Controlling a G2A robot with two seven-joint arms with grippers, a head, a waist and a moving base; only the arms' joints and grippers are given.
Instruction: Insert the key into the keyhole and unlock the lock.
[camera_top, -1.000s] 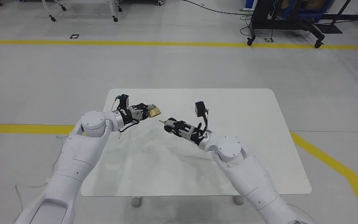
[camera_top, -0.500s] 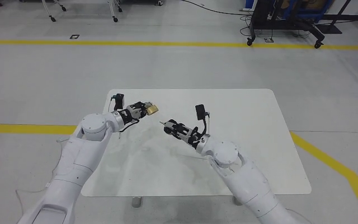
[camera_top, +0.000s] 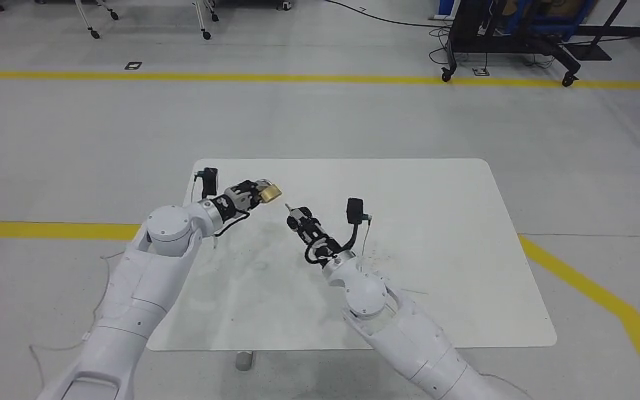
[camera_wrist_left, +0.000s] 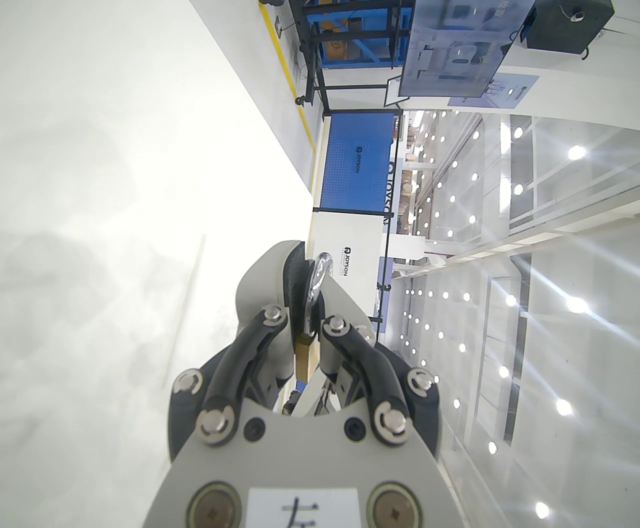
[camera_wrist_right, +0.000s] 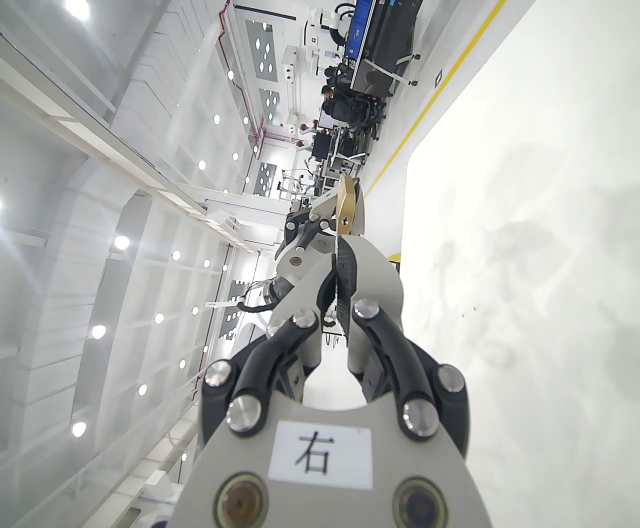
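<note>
Brass padlock (camera_top: 268, 190) with a silver steel shackle (camera_wrist_left: 319, 277) hangs above the white rounded table (camera_top: 450, 250) in the left gripper (camera_top: 258, 192). Its grey fingers (camera_wrist_left: 265, 285) are clamped on the shackle, and the gold body sits out at the fingertips, facing the other arm. The right gripper (camera_top: 298, 218) has its ribbed black pads (camera_wrist_right: 345, 280) pressed together on a small slim key (camera_top: 289, 208) (only a sliver pokes beyond the tips). That sliver points at the lock, which sits just ahead of these fingertips, near but apart. Both pieces look to be in hand and roughly lined up. Closing the gap, seating the key in the keyhole and turning it are not yet done. Whether the keyhole squarely faces the key, I cannot tell.
</note>
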